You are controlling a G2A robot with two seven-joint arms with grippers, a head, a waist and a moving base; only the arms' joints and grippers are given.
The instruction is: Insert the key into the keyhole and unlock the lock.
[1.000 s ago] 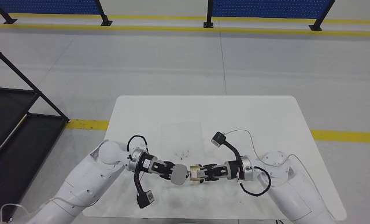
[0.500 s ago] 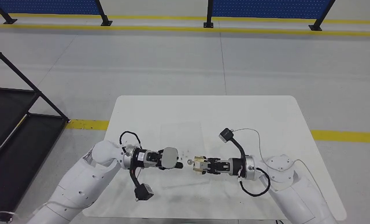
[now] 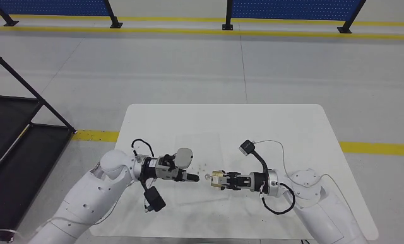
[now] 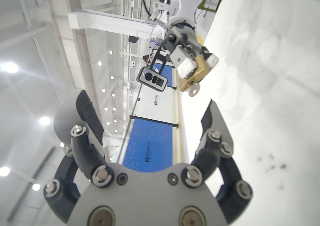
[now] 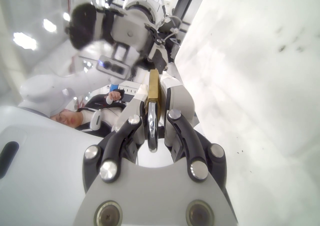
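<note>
Across from left claw point(image 4: 147, 102), key point(image 4: 193, 90) inside lock point(image 4: 194, 75).

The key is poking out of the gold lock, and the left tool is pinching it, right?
Not quite. The key is poking out of the gold lock, but the left tool is not pinching it: the left wrist view shows that tool open and empty, with a gap between it and the key.
</note>
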